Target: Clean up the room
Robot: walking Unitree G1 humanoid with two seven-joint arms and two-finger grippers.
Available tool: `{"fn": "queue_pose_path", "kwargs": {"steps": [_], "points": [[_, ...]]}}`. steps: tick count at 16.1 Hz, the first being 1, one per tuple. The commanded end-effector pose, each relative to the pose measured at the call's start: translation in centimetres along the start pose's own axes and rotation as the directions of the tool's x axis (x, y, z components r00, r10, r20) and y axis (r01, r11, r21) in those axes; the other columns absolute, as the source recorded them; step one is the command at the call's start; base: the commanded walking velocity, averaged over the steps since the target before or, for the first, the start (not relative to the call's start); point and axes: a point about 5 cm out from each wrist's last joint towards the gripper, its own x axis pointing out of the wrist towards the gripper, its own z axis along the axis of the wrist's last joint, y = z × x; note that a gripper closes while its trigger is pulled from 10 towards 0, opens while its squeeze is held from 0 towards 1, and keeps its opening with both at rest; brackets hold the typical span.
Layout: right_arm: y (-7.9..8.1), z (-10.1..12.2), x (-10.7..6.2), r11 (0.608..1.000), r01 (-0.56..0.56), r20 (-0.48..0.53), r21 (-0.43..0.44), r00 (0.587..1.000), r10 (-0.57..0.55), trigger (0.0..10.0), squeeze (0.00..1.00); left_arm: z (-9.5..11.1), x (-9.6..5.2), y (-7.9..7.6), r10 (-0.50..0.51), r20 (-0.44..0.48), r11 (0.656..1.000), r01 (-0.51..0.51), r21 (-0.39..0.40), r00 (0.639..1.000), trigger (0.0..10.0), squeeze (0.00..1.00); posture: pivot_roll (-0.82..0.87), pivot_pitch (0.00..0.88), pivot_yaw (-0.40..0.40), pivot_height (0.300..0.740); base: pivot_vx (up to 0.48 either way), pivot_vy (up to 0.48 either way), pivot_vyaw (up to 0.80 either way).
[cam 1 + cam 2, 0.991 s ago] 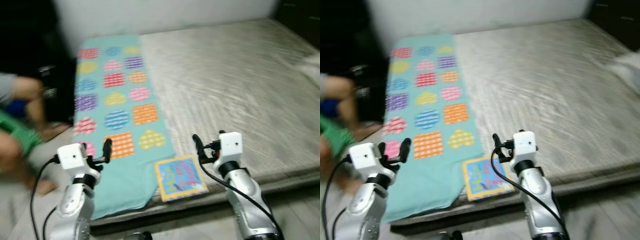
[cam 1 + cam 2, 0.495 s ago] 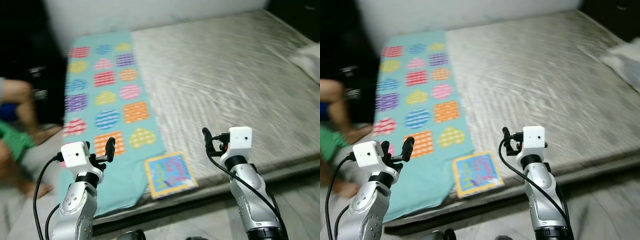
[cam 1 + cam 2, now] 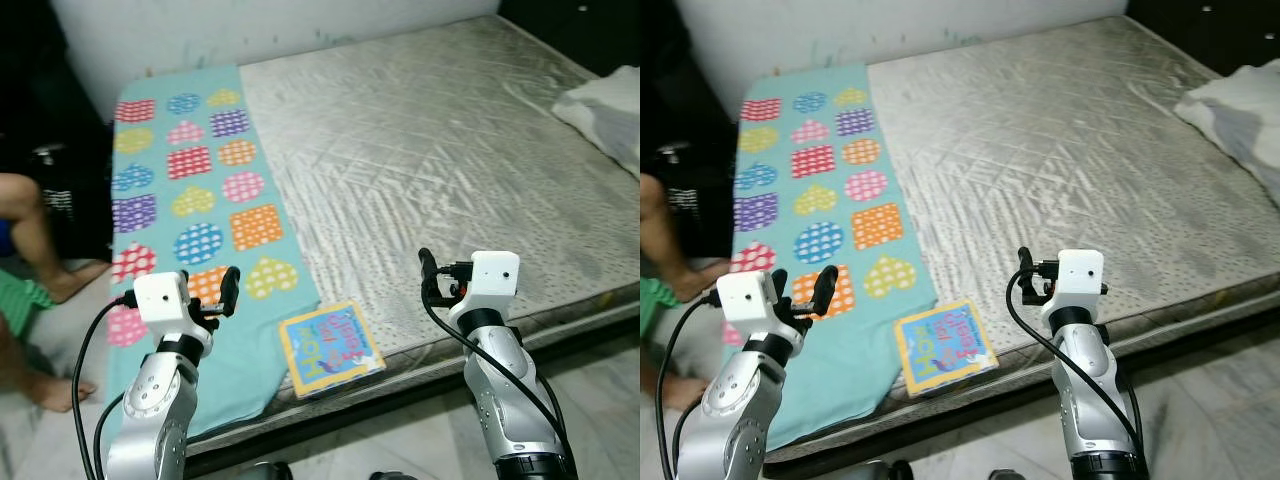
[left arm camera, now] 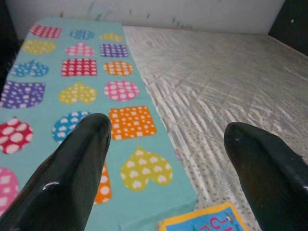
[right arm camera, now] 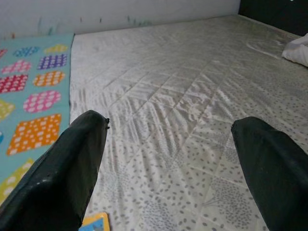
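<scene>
Camera has shifted and the blur has cleared over the last second, so I read that as the robot settling in front of the bed (image 3: 450, 150); things on it look unmoved. Book (image 3: 330, 349) lies flat at the near bed edge, just beside the patterned mat (image 3: 190, 200), between the two arms; white cloth (image 3: 605, 110) at the far right, person's leg (image 3: 35, 230) off to the left. Left gripper (image 3: 215, 300) and right gripper (image 3: 432, 285) hover short of the bed, both jaws spread and empty, so the book looks like the first pick, nothing grasped yet.
</scene>
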Motion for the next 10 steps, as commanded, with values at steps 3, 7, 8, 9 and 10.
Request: {"fn": "queue_pose_path", "kwargs": {"steps": [3, 7, 8, 9, 10], "points": [[-0.42, 0.02, -0.20, 0.999, 0.037, 0.008, 0.016, 0.999, -0.037, 10.0, 0.00, -0.09, 0.19, 0.37, -0.016, -0.017, 1.000, 0.017, 0.016, 1.000, 10.0, 0.00, -0.06, 0.137, 0.134, 0.740, 0.000, 0.000, 0.00], [-0.59, -0.32, -0.31, 0.999, 0.046, -0.004, 0.015, 0.999, -0.046, 10.0, 0.00, 0.07, 0.32, 0.30, -0.036, -0.016, 0.999, 0.036, 0.008, 0.999, 10.0, 0.00, -0.05, 0.146, 0.135, 0.740, 0.000, 0.000, -0.60], [-0.60, -0.33, -0.31, 0.999, 0.046, -0.004, 0.015, 0.999, -0.046, 10.0, 0.00, 0.11, 0.30, 0.28, -0.038, -0.015, 0.999, 0.039, 0.007, 0.999, 10.0, 0.00, -0.05, 0.149, 0.134, 0.740, 0.000, 0.000, -0.80], [-0.58, -0.25, -0.31, 0.999, 0.046, 0.003, 0.019, 0.999, -0.046, 10.0, 0.00, 0.12, 0.23, 0.27, -0.040, -0.015, 0.999, 0.040, 0.007, 0.999, 10.0, 0.00, -0.05, 0.151, 0.134, 0.740, 0.000, 0.000, -0.65], [-0.55, -0.08, -0.34, 0.999, 0.045, 0.019, 0.012, 0.999, -0.046, 10.0, 0.00, 0.12, 0.18, 0.31, -0.036, -0.012, 0.999, 0.036, 0.015, 0.999, 10.0, 0.00, -0.05, 0.146, 0.138, 0.740, 0.000, 0.000, 0.00]]}}
